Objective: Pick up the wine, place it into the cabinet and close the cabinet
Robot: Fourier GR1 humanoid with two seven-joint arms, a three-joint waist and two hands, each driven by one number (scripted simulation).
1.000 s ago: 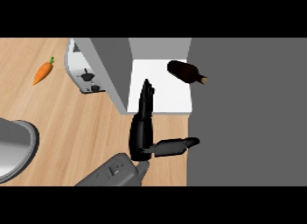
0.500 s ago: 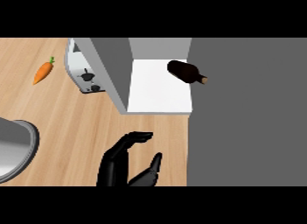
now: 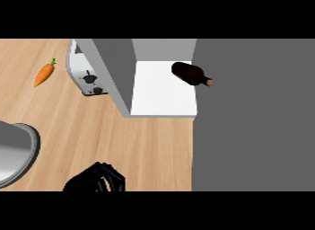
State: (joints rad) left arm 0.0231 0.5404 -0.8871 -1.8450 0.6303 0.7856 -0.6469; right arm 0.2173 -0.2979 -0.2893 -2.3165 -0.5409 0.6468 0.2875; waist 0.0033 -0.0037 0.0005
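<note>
The wine (image 3: 190,74) is a dark bottle lying on its side on the white floor of the cabinet (image 3: 161,96), with its neck pointing right and down, over the edge of a dark grey surface. The cabinet stands open towards me, with a grey side wall (image 3: 113,74) on its left. My left hand (image 3: 97,179) shows low at the view's bottom edge over the wooden counter, fingers relaxed and holding nothing, well away from the bottle. My right hand is out of view.
A silver toaster (image 3: 87,74) stands against the cabinet's left wall. An orange carrot (image 3: 44,74) lies at the far left. A large grey round vessel (image 3: 10,155) fills the lower left. A dark grey surface (image 3: 259,117) covers the right side.
My left hand, stretched up over the edge of the cabinet's white floor a second ago, has drawn back down to the bottom edge. The bottle has stayed where it lay.
</note>
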